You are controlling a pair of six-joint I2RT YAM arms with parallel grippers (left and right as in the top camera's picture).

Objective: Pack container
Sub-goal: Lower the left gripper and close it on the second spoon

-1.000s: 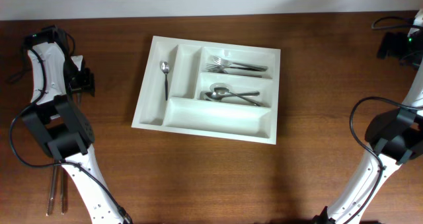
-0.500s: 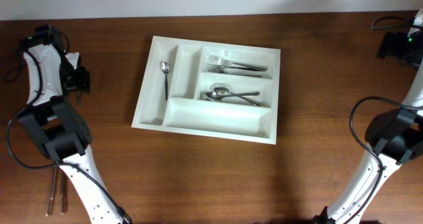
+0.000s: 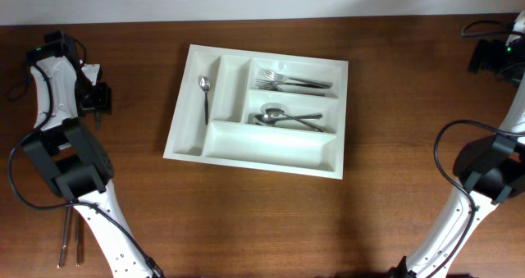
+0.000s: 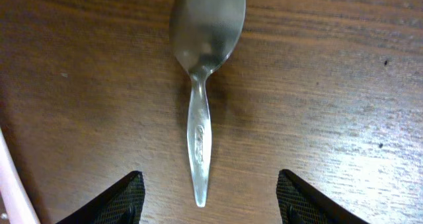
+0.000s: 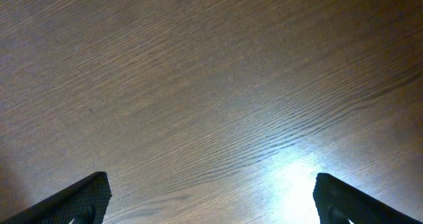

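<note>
The white container (image 3: 271, 144) lies mid-table. One spoon (image 3: 205, 96) lies in its left narrow compartment, forks (image 3: 292, 82) in the upper right one, and spoons (image 3: 287, 116) in the one below. My left gripper (image 3: 97, 98) hangs at the far left of the table. In the left wrist view a metal spoon (image 4: 200, 128) lies flat on the wood, bowl away from me. My left gripper (image 4: 211, 207) is open, its fingers (image 4: 125, 199) on either side of the handle tip and not touching it. My right gripper (image 5: 211, 207) is open over bare wood, at the far right (image 3: 490, 58).
Two long utensils (image 3: 70, 234) lie on the table at the lower left, beside the left arm's base. A pale edge (image 4: 13, 184) shows at the left of the left wrist view. The container's long bottom compartment holds nothing.
My left gripper moved slightly left and toward the table's far edge, and is still moving slowly. The right arm and the container's contents have not moved.
</note>
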